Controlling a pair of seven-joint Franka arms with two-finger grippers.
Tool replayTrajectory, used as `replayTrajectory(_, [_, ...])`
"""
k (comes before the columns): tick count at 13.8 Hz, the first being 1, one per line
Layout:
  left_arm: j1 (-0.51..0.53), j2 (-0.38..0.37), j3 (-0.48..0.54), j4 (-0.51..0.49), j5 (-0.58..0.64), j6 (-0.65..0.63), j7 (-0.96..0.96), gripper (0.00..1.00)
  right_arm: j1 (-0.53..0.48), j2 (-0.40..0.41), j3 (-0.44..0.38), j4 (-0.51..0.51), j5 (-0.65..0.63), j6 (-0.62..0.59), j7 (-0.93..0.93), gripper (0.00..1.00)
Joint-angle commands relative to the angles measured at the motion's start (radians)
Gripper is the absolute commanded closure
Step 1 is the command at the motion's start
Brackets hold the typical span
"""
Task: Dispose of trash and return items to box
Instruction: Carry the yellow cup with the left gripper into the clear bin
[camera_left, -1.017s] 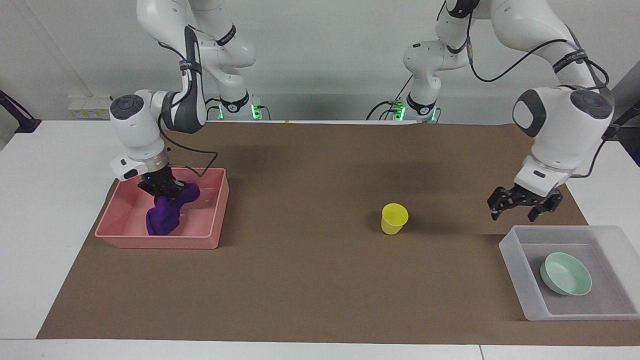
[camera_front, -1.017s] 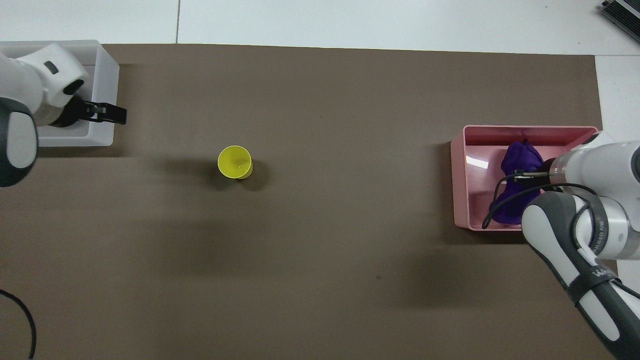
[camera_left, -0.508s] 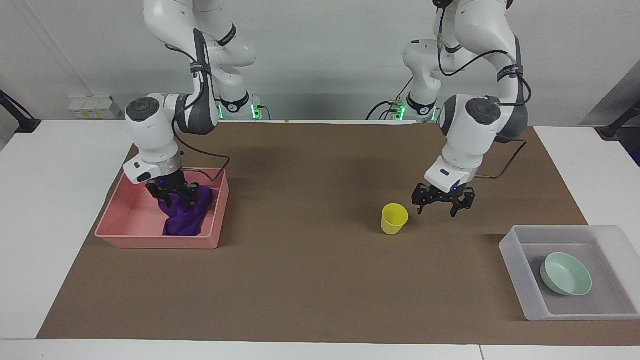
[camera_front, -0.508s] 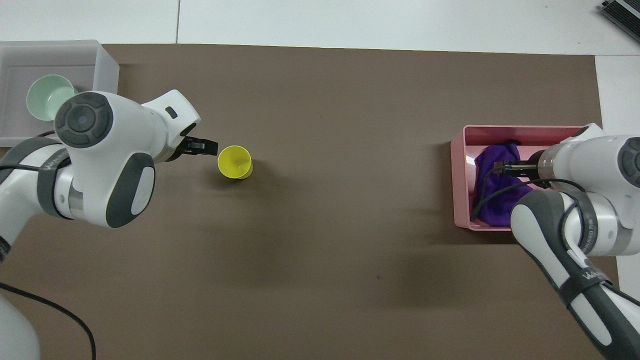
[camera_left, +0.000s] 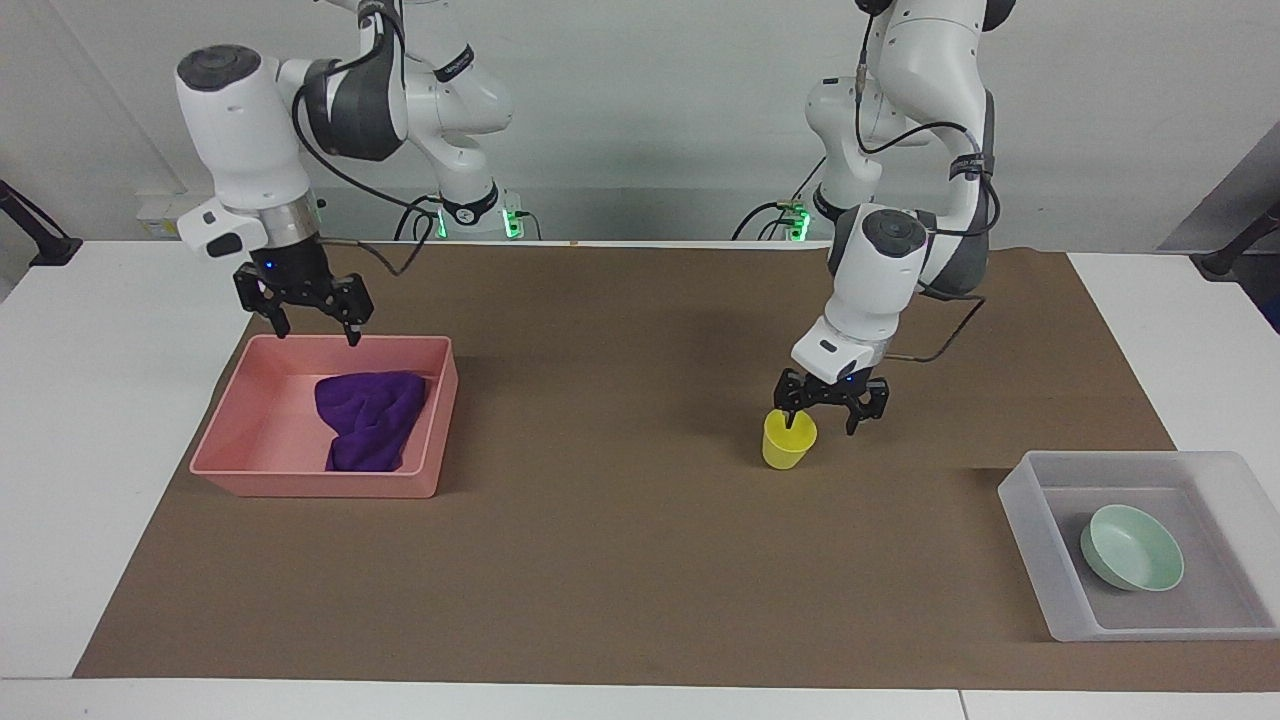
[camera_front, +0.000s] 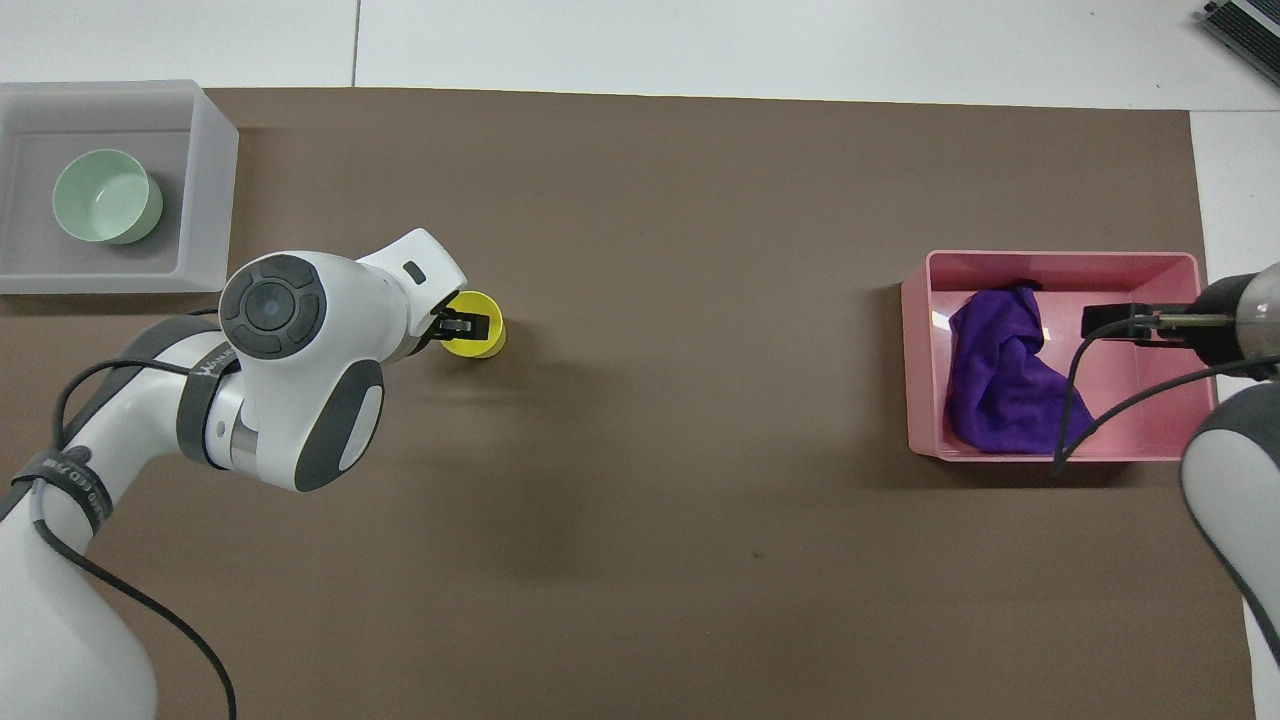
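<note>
Across the table we see a brown mat (camera_left: 620, 560), and on it, largest first, the pink tray (camera_left: 245, 465) at the right arm's end and the frosted white box (camera_left: 1030, 545) at the left arm's end, the box lying farther from the robots than the tray. Inside the pink tray lies the purple rag (camera_left: 370, 418), crumpled against the wall that faces the middle of the table, with nothing gripping it. Inside the box sits the mint-green bowl (camera_left: 1131, 547), upright, well apart from both grippers. Between tray and box, nearer the box, the yellow cup (camera_left: 788, 440) stands upright on the mat.

Our right gripper (camera_left: 304, 318) hangs above the pink tray, its fingers spread wide and holding nothing. Our left gripper (camera_left: 826, 405) is down at the cup: its fingers are parted, with one fingertip (camera_left: 791, 416) dipping inside the cup's mouth and the other outside the rim, toward the box. We cannot tell whether either finger touches the rim.
</note>
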Motion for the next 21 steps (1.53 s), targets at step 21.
replayTrajectory(21, [0.484, 0.175, 0.018, 0.601, -0.06, -0.375, 0.287, 1.0, -0.021, 0.045, -0.011, 0.296, 0.071, -0.394, 0.008, 0.0])
